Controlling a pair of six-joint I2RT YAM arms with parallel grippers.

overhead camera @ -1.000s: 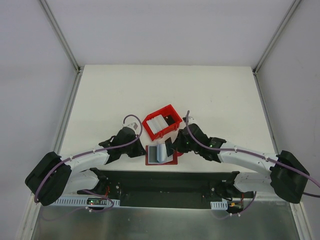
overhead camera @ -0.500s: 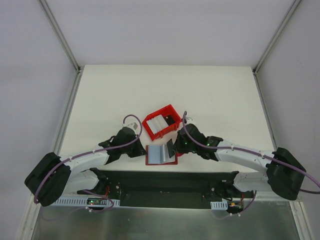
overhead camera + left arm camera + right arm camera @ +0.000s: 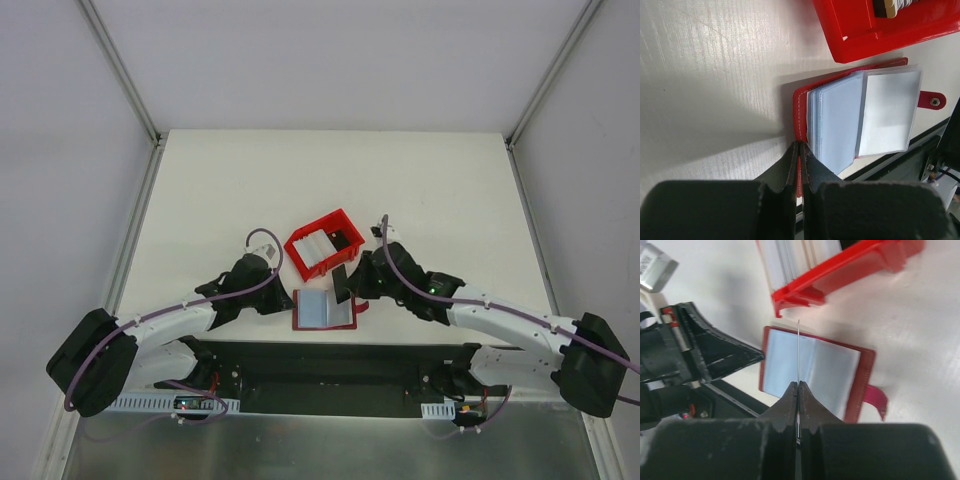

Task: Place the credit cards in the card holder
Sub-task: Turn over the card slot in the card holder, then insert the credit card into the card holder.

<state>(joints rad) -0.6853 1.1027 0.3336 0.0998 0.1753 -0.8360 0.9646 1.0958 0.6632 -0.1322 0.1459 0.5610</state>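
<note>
The card holder [image 3: 322, 310] lies open near the table's front edge, its pale blue pockets [image 3: 850, 120] facing up and its tab [image 3: 875, 399] sticking out to the right. My left gripper [image 3: 800, 146] is shut on the holder's red left cover edge. My right gripper [image 3: 798, 385] is shut on a dark credit card [image 3: 341, 284], seen edge-on [image 3: 798, 347] in the right wrist view and held upright just above the open pockets. More whitish credit cards [image 3: 316, 247] stand in the red bin [image 3: 345, 235].
The red bin [image 3: 865, 35] stands just behind the holder, close to both grippers. The black base rail [image 3: 330, 365] runs along the table's near edge, right in front of the holder. White table [image 3: 330, 180] stretches beyond the bin.
The holder's upright page has dropped flat. My right gripper has risen slightly with the dark card. The left gripper has kept its hold.
</note>
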